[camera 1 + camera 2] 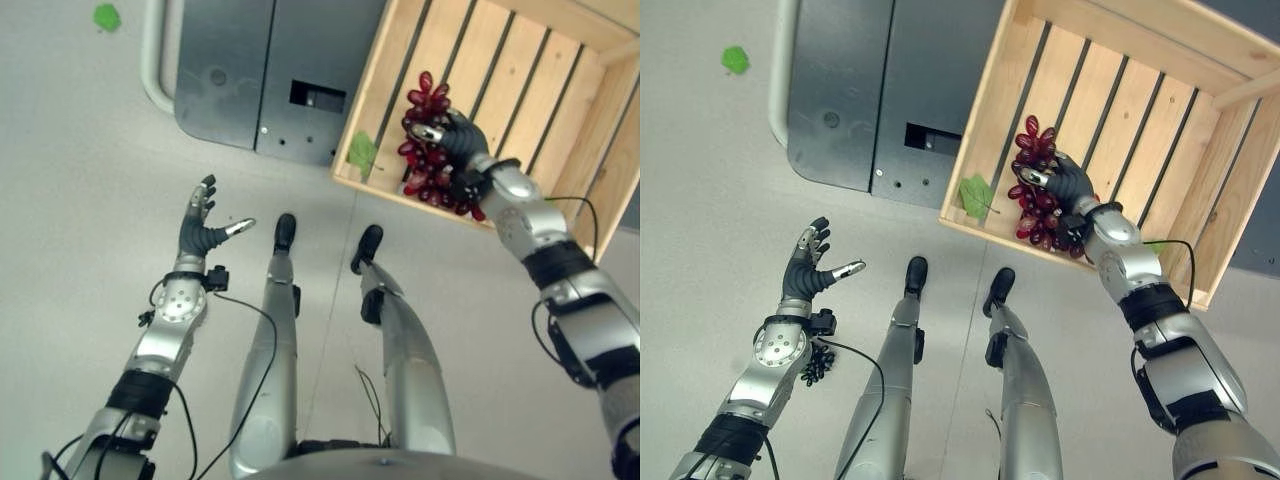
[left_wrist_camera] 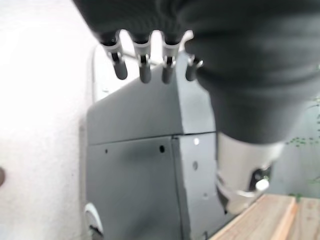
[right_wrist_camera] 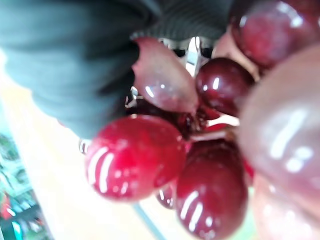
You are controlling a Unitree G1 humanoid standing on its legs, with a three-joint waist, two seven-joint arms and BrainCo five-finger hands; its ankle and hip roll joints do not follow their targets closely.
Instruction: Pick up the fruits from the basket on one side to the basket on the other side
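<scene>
At upper right, the right hand (image 1: 1070, 190) is curled round the bunch of dark red grapes (image 1: 1035, 195) over the slatted wooden crate (image 1: 1160, 110), and should lift gently while the left hand (image 1: 203, 228) hangs with fingers spread.

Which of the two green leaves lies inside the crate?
The leaf in the wooden crate's near corner, beside the red grapes gripped by the right hand. The other leaf lies on the floor, far left.
</scene>
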